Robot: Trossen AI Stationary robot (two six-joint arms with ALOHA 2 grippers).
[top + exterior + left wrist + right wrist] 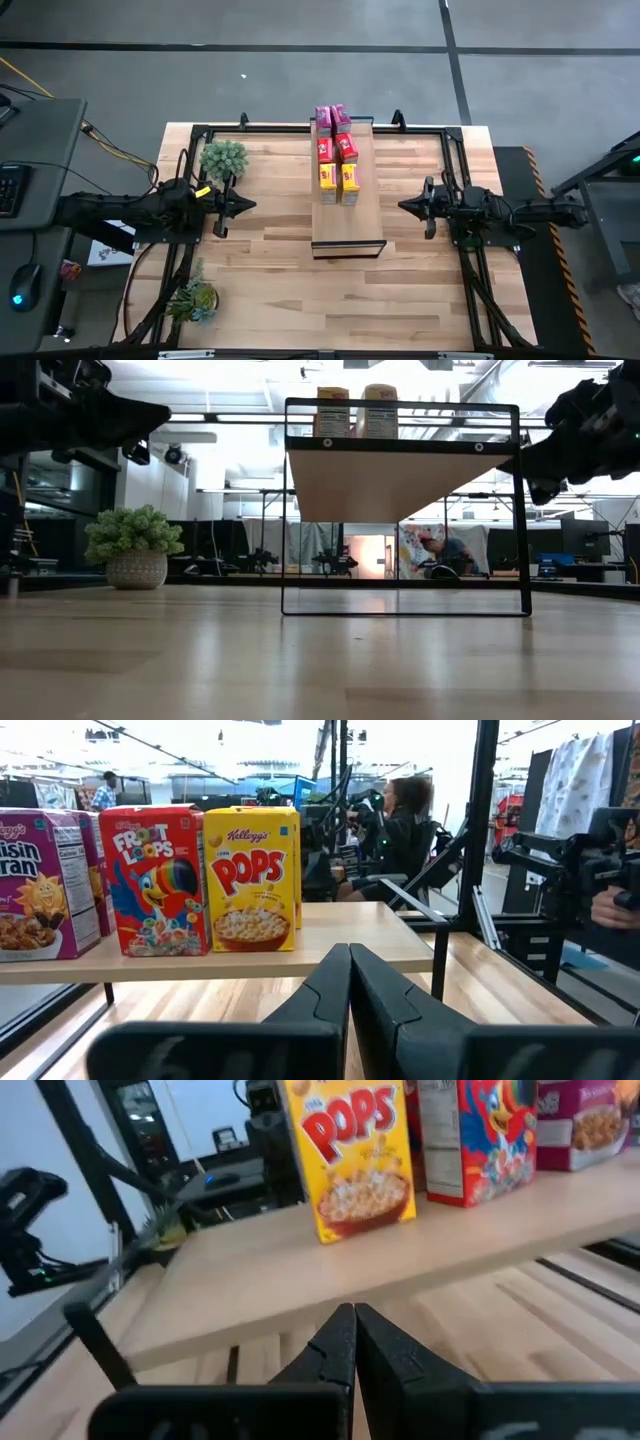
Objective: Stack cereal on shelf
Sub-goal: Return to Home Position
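Six small cereal boxes stand upright in two rows on the far two thirds of the light-wood shelf (347, 215): two magenta-purple (333, 118) at the far end, two red (337, 148) in the middle, two yellow (339, 180) nearest. The left wrist view shows a purple (40, 885), a red (155, 880) and a yellow box (252, 878). The right wrist view shows a yellow (355, 1155) and a red box (485, 1135). My left gripper (250, 206) is shut, left of the shelf. My right gripper (402, 206) is shut, right of the shelf. Both hold nothing.
The shelf is a plank on a black wire frame (405, 610), raised above the tabletop. A potted plant (223, 158) stands at the far left and another (193, 298) at the near left. The near third of the shelf (347, 225) is bare.
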